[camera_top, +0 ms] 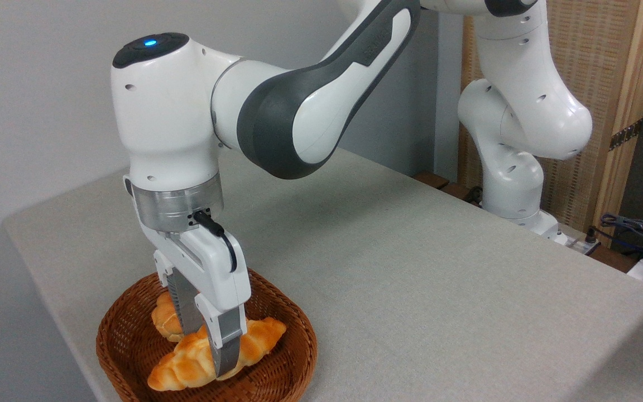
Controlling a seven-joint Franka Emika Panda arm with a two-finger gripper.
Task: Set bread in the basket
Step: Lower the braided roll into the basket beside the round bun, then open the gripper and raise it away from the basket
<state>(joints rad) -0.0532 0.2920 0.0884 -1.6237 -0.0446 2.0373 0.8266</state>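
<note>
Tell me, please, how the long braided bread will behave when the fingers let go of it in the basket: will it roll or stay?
The bread will probably stay: it lies low inside the basket, whose rim should stop rolling. It looks stiff, since both ends stick out straight past the fingers without sagging. Its glossy surface may be somewhat slippery.
</note>
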